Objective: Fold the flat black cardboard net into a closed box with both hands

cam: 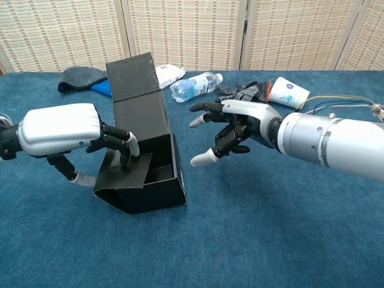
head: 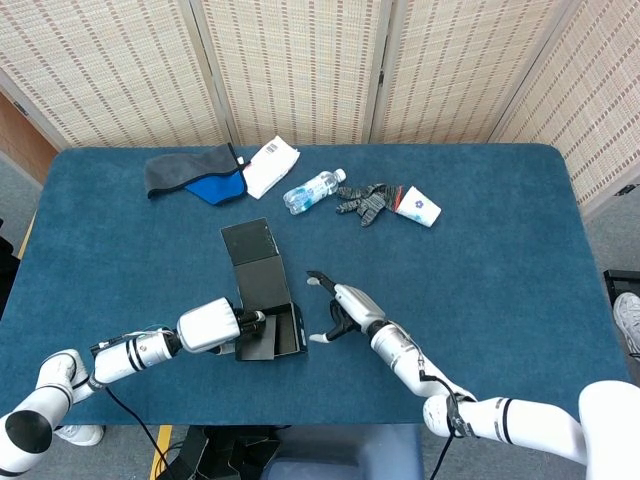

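Pressing a flap into the half-folded box (cam: 144,174), mid-worktop (head: 480,260).
Left robot hand (cam: 63,132) fingers touch the flap; right robot hand (cam: 237,129) hovers beside, fingers spread, empty.

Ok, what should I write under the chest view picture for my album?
Left robot hand presses a flap into the half-folded black box while the right robot hand hovers open beside it.

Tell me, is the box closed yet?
No, open. The box shows its hollow inside, its lid panel stands up, and the left hand's fingers press a side flap inward.
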`<state>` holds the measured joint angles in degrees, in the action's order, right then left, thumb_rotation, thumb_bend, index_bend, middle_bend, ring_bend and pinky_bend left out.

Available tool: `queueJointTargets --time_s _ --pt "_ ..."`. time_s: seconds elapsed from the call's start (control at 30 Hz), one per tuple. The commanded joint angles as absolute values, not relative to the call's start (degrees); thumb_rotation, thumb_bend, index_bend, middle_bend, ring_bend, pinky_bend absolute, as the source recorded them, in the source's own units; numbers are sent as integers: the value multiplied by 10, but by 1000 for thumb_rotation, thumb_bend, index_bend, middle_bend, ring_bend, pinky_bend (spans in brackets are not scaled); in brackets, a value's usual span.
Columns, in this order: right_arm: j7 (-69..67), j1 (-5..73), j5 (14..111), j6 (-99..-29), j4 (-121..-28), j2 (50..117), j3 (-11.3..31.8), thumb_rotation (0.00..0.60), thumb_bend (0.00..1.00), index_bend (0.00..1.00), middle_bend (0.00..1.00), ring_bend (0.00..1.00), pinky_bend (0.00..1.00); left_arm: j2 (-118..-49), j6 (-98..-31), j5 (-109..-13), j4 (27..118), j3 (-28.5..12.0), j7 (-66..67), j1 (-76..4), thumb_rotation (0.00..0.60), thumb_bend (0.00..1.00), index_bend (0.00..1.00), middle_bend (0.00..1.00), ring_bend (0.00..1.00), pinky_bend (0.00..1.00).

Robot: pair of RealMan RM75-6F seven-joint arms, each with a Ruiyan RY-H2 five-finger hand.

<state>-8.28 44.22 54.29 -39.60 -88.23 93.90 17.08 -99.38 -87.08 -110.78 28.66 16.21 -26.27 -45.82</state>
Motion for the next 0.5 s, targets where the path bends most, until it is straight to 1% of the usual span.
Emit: queueJointTargets --time_s 0.03,0.27,0.5 --pt "-83 444 532 -399 -888 931 175 600 61 0 118 745 896 -993 -871 -1108 289 161 -263 -459 600 339 457 408 688 905" --pt "-84 445 520 -403 -890 921 172 600 63 0 118 745 896 -987 -882 -1110 303 159 -259 -457 600 339 448 408 687 905" --pt "-91 442 522 -408 -891 919 169 600 63 0 119 745 896 -978 -884 -1110 321 155 -250 -456 600 339 399 387 686 905"
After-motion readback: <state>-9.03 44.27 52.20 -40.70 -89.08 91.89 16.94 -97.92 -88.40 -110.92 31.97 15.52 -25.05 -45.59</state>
